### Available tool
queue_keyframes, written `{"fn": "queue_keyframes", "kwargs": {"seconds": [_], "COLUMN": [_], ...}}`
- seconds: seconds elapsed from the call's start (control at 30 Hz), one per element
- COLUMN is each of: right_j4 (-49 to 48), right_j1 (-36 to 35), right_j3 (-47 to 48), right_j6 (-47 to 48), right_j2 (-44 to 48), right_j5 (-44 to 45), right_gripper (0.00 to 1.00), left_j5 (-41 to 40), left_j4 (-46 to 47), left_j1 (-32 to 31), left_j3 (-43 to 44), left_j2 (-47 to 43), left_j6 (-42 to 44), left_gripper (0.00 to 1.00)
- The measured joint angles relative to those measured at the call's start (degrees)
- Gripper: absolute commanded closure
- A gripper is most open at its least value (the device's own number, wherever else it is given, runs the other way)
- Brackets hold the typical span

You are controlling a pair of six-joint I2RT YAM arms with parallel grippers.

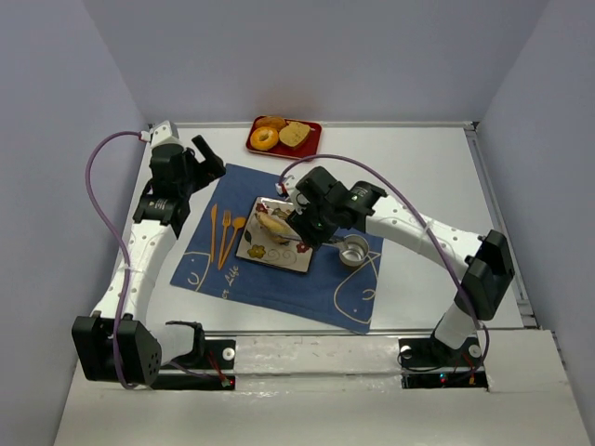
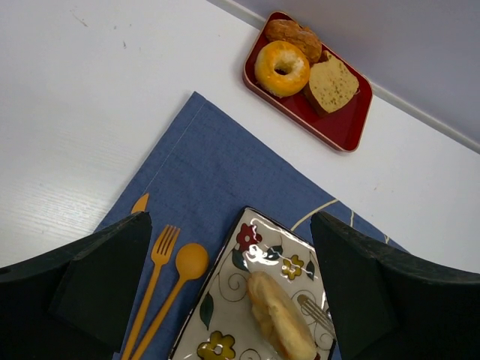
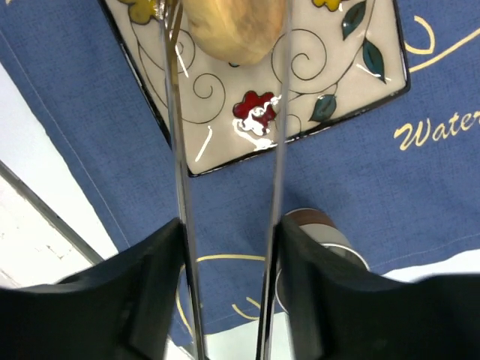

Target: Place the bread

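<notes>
one bread (image 3: 232, 30) lies on the plate (image 3: 225, 112), mid bench (image 1: 418, 167), between the tips of the tongs (image 3: 178, 150). the right pincer (image 3: 229, 240) is half open on the tongs. this looks like the letting-go step: next, ease open and lift away. the left pincer (image 2: 232, 225), at 10 o'clock, gapes wide and holds nothing.

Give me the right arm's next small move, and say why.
Probably ease the right gripper a little wider so the tongs spring off the bread, and only then lift away. The bread already lies on the floral plate with the tong arms close on either side of it, so it seems to need only releasing.
</notes>
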State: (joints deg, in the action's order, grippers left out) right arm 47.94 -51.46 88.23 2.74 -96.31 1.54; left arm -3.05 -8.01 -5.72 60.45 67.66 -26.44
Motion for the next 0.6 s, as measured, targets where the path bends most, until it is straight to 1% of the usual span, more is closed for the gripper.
{"fn": "queue_keyframes", "kwargs": {"seconds": [0.03,0.13,0.47,0.6], "right_j4": [0.07,0.09,-1.05,-1.66], "right_j1": [0.00,0.00,0.00,0.00], "right_j3": [-0.33,-1.14,-2.05,-2.05], "right_j6": [0.26,0.22,0.28,0.39], "right_j2": [0.20,0.52,4.33,6.80], "right_j5": [-0.66,-2.73,-11.06,-13.29], "right_gripper": [0.32,0.28,0.27,0.29], "left_j5": [-0.02,-0.02,-0.07,-0.09], "left_j4": [0.00,0.00,0.00,-0.02], "left_j1": [-0.11,-0.24,-0.68,-0.72], "left_j3": [0.00,0.00,0.00,0.00], "left_j2": [0.00,0.00,-0.02,-0.24], "left_j6": [0.00,0.02,0.04,0.07], "left_gripper": [0.01,0.01,0.01,0.01]}}
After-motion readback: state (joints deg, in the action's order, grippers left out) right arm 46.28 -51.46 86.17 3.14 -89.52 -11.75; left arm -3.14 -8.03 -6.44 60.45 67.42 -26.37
